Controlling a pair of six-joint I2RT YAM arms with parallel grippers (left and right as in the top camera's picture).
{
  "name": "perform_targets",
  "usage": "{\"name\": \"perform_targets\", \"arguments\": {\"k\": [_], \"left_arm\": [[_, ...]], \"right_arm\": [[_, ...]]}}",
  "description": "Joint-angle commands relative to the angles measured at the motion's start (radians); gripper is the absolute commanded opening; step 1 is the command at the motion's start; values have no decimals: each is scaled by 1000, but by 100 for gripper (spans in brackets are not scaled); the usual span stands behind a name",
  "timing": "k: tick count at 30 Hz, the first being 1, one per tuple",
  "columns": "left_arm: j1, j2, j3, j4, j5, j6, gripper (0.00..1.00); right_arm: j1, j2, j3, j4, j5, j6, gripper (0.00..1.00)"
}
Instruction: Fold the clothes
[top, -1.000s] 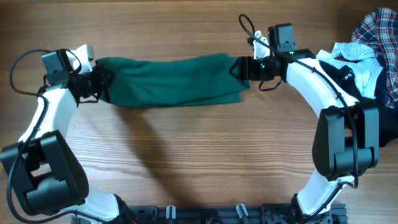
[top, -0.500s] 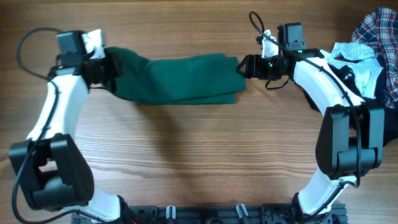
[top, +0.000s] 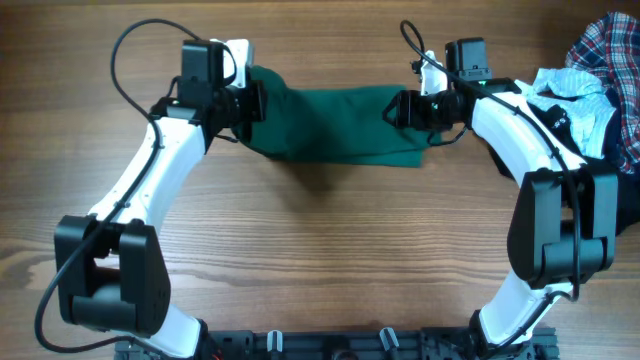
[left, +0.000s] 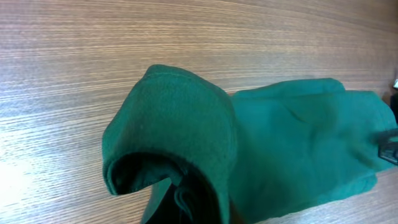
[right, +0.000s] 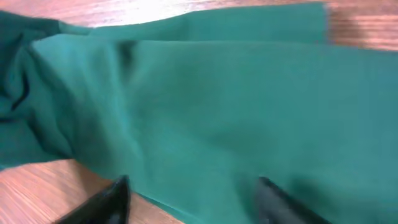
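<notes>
The dark green garment (top: 340, 125) lies across the far middle of the table, bunched into a short band. My left gripper (top: 250, 103) is shut on its left end. In the left wrist view the cloth (left: 180, 124) arches up in a fold over the fingers and hides them. My right gripper (top: 402, 110) hovers at the garment's right end. In the right wrist view (right: 193, 182) its two dark fingers stand apart over the flat green cloth (right: 217, 93), gripping nothing. More clothes are heaped at the far right: a plaid shirt (top: 605, 45), a white piece (top: 570, 88) and a black one (top: 565, 125).
The heap of clothes sits against the right arm's forearm at the table's right edge. Black cables loop above both wrists (top: 150, 40). The arm bases stand along the near edge (top: 330, 345). Bare wood (top: 330, 240) stretches in front of the garment.
My left gripper has swept right, carrying the garment's left end toward the right end, so the band is much shorter. My right gripper has stayed nearly in place with its fingers somewhat closer together.
</notes>
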Motion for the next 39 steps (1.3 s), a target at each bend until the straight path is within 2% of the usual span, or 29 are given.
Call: {"name": "perform_targets", "arguments": {"k": [1,3,5,13,24,32,39], "left_arm": [[30,-29,23,7,-27,-34,4],[51,-29,23,4,-24,-47,4],[91,-32,23,-14,-19,-47,4],[210,-60,23,-88,-11,-45,4],[256,-64,23,-131,-38,-16,4],[336,-114,23,-180,-39,-16,4],[346,-127,23,-188,-39,-16,4]], "right_arm": [[16,-21,16,-1,-15,-1,18],[21,-21,14,4,-15,0,7],[27,-19,1,25,-16,4,4],[44,-1,-3,55,-16,29,4],[121,12,-3,106,26,68,4],[128,66,-3,148,-2,105,4],[130,74,-3,166,-8,107,4]]}}
